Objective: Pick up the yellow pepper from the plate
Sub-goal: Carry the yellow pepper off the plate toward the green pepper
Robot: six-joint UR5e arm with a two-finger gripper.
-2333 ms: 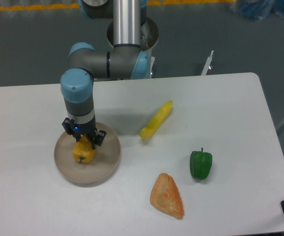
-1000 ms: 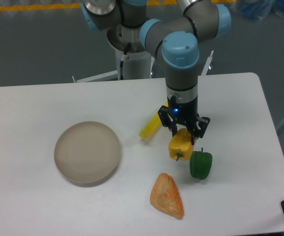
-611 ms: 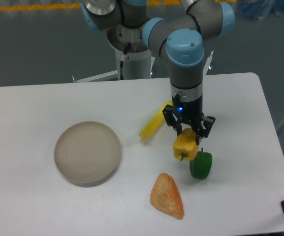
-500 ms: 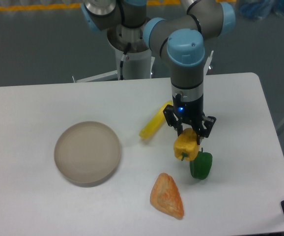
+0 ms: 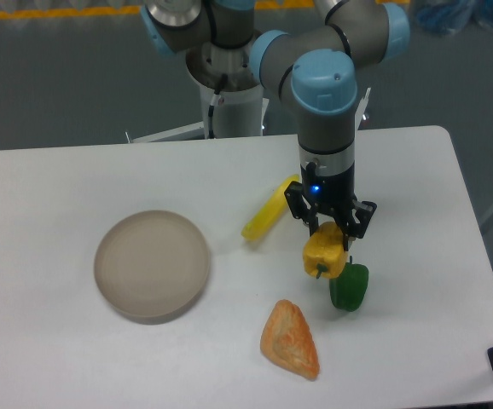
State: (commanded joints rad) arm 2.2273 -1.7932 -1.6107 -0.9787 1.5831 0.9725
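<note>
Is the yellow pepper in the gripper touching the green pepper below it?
Cannot tell. In the fixed camera view the yellow pepper, held by the gripper, overlaps the green pepper's top edge, but that single angle shows neither contact nor a gap.

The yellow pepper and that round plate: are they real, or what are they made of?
The yellow pepper, held in the gripper, looks like matte moulded plastic or foam: uniform colour, no gloss. The plate is beige, dull and evenly toned, possibly wood or plastic; the picture cannot settle which.
</note>
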